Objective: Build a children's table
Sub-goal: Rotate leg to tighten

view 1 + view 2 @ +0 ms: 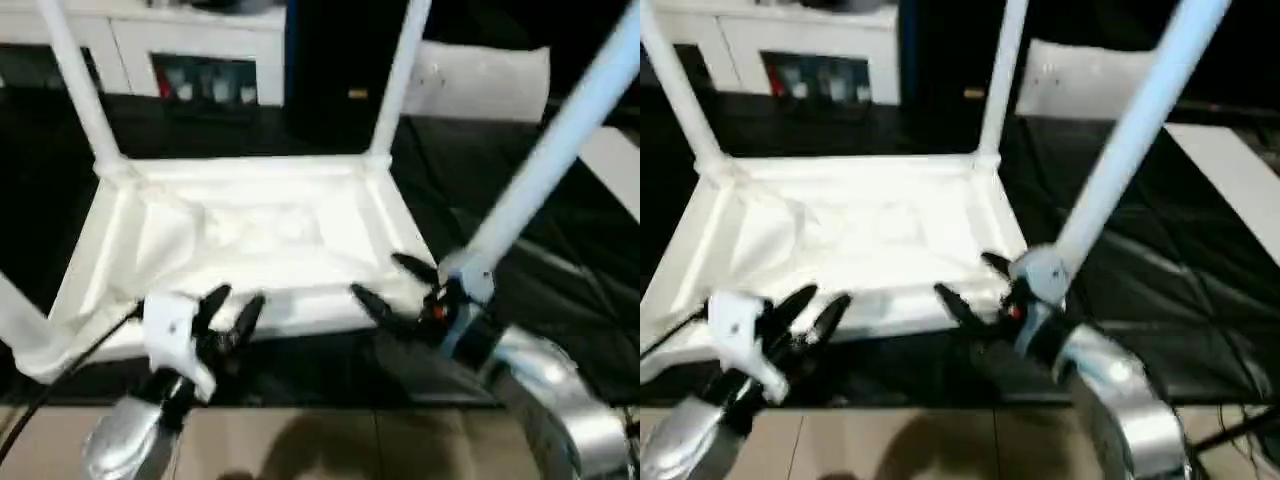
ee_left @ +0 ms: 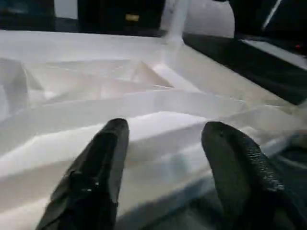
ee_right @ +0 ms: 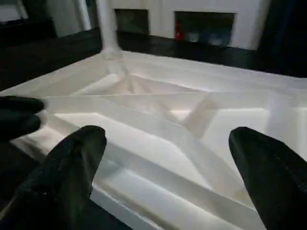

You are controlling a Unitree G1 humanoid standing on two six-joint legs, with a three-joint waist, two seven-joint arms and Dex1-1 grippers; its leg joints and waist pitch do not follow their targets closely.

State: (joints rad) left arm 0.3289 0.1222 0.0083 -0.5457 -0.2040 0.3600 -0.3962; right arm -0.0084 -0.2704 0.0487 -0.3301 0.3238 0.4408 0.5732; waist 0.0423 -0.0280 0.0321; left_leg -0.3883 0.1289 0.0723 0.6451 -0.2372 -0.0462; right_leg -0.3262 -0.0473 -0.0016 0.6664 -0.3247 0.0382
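Standing upside down on the black surface [image 1: 560, 300], the tabletop [image 1: 240, 240] has legs [image 1: 400, 80] fitted; left gripper [image 1: 232, 310] partly open, right gripper [image 1: 390, 285] wide, both empty at its near edge. Next: grip and flip, probably.

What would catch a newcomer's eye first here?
The white tabletop lies upside down on the black work table, with legs rising from its corners. Along its near edge, the left gripper and right gripper both stand open and hold nothing.
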